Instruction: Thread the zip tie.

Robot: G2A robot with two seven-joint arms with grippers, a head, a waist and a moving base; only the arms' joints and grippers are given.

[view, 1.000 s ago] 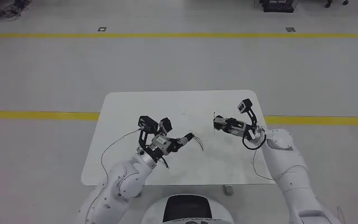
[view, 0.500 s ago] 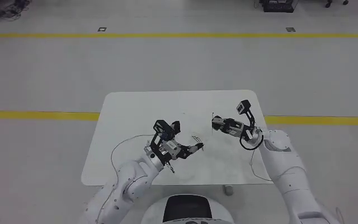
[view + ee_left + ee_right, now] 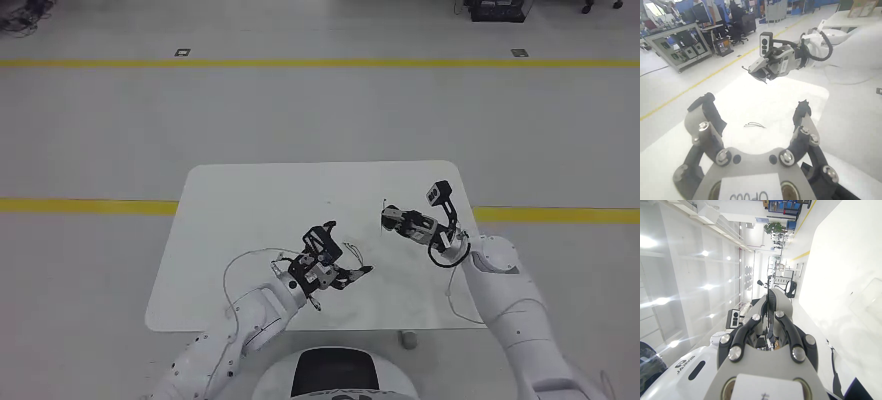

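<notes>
A thin black zip tie (image 3: 769,298) is pinched level in my right gripper (image 3: 770,294), its head (image 3: 769,277) sticking out past the fingertips. In the top view this right gripper (image 3: 386,216) hangs over the right half of the white table (image 3: 240,200), shut on the tie. The left wrist view shows the same right gripper (image 3: 758,73) farther off, with the tie's head (image 3: 743,67) poking out. My left gripper (image 3: 753,105) is open, held above a few loose zip ties (image 3: 754,125) lying on the table. In the top view the left gripper (image 3: 356,272) is over the middle of the table.
The table's front edge (image 3: 330,328) is close under the left arm. A thin cable (image 3: 240,268) loops along the left arm over the table. Grey floor with yellow lines (image 3: 320,63) surrounds the table.
My left arm has swung to the right along the table's front, bringing its open gripper close to the loose zip ties. The right gripper has stayed almost in place with its tie.
</notes>
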